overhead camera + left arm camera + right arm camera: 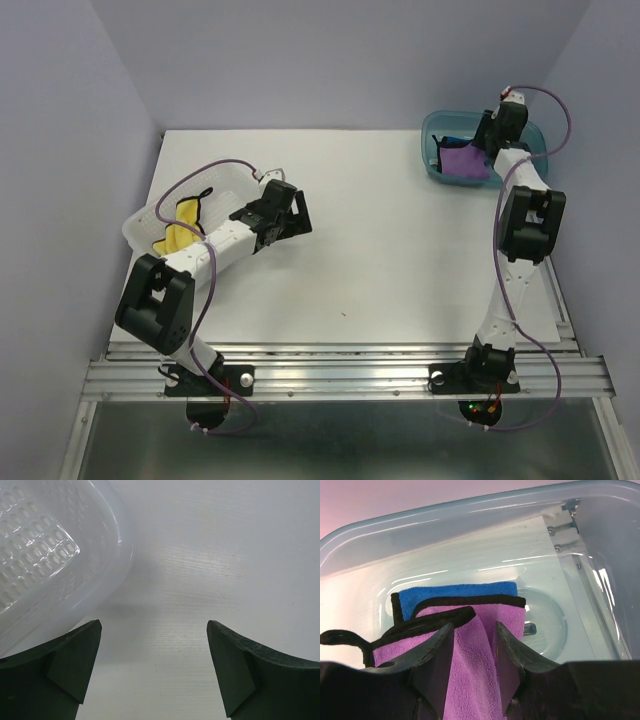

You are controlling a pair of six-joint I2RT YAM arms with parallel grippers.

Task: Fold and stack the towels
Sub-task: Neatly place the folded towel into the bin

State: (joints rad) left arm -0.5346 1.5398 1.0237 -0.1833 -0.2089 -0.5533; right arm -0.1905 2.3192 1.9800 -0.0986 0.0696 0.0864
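Pale lavender walls point(350, 60) close in a white table point(380, 260) on three sides. At its far right corner sits a teal plastic tub point(430, 135), pushed up close to the right wall. A purple towel point(465, 162) with black trim is draped in the tub, one fold lifted towards the near rim. The right gripper point(474, 630) is reaching into the tub, its two fingers drawn narrow over that fold. Under the purple cloth lies a blue towel point(455, 592), flat on the tub floor, with only its far strip showing. The tub's walls rise round the gripper on all sides, and the right arm leans over the near rim to get in.

Across the table, near the left edge, a white perforated basket point(150, 215) holds a crumpled yellow towel point(180, 225), also trimmed in black. The left arm crosses the basket's near corner. The left gripper point(154, 625) hangs just beside the basket's right end, fingers spread wide with nothing between them and bare tabletop below.

Between basket and tub the table's middle lies open right up to the far wall. An aluminium rail point(350, 375) runs along the near edge, carrying both arm bases.
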